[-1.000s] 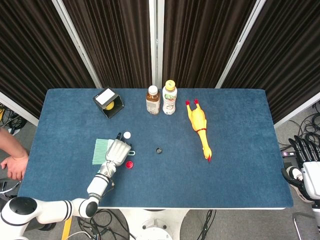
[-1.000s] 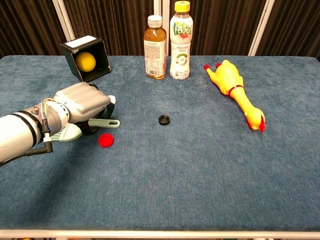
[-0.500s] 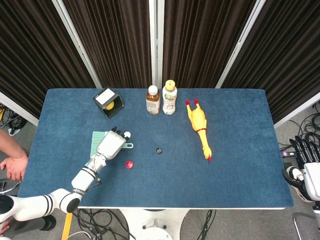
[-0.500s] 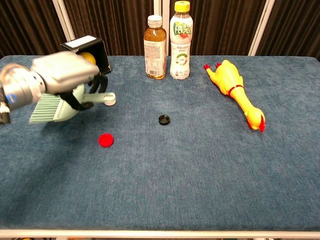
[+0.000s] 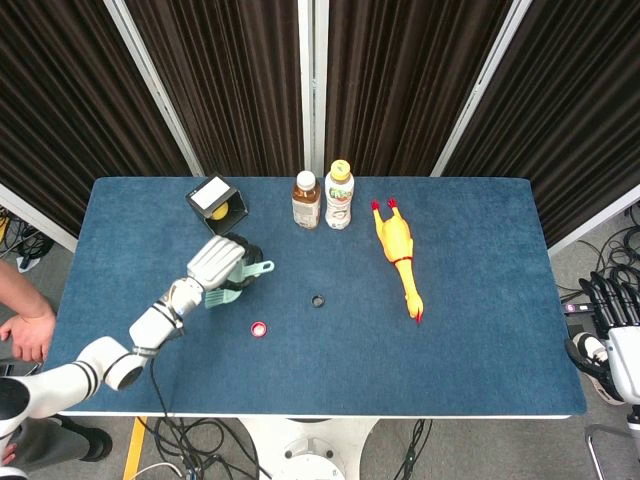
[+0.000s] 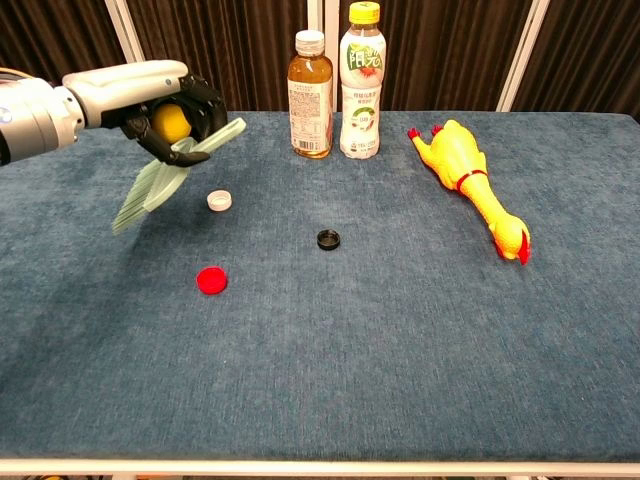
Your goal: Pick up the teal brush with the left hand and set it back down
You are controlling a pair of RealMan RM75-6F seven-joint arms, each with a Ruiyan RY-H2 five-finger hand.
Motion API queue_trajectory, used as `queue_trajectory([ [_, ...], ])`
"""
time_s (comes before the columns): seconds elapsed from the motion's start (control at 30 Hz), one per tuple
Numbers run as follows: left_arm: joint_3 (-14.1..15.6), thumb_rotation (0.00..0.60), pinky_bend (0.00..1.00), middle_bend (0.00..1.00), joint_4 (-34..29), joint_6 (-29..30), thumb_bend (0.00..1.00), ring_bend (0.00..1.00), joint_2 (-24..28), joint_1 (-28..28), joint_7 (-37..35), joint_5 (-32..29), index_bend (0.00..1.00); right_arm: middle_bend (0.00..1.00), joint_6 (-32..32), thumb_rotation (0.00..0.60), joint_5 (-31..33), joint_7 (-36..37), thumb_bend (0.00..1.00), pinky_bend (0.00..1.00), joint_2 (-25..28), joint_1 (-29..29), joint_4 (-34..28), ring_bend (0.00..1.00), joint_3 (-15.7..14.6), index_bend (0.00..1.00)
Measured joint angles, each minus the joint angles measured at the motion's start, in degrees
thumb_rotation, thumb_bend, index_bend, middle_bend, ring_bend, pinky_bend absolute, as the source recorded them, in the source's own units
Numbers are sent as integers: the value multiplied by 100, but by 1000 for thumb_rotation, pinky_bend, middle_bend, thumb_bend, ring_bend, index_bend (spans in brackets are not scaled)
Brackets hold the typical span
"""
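My left hand (image 6: 165, 105) grips the teal brush (image 6: 160, 180) by its handle and holds it in the air above the table's left side. The bristle end hangs down to the left and the handle tip points up and right. In the head view the left hand (image 5: 215, 262) hides most of the brush (image 5: 228, 291); only the handle tip and a bit of the head show. My right hand (image 5: 610, 300) hangs off the table's right edge, fingers apart, holding nothing.
A white cap (image 6: 219, 200), a red cap (image 6: 211, 281) and a black ring (image 6: 328, 239) lie on the blue table (image 6: 400, 350). A black box with a yellow ball (image 5: 217, 207) stands at the back left, behind the hand. Two bottles (image 6: 311, 95) (image 6: 362, 82) stand at the back. A rubber chicken (image 6: 470, 185) lies right.
The left hand has lifted the brush off the table and carried it up and toward the back. The brush has tilted, bristles down. The white cap, partly hidden before in the chest view, now shows whole there.
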Motion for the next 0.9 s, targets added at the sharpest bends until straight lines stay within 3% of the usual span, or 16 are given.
queue_trajectory([
  [0.2,206,600,331,566,1665,35,440,384,-682,-213,-1359,527,508,39,31,600,1,-161,216,0,37,-41,-168,0,-10,0],
  [0.4,365,600,336,567,2778,32,440,385,-1398,-469,-2419,786,511,39,29,600,14,-347,215,0,90,-61,-342,0,-13,0],
  [0.63,496,600,339,572,3438,-86,441,384,-1937,-824,-3103,930,515,40,22,600,-19,-512,216,0,193,-62,-520,0,-12,0],
  [0.9,593,600,343,575,3525,143,443,385,-2241,-1139,-3725,1068,518,39,-16,600,43,-555,216,0,224,-70,-573,0,0,0],
])
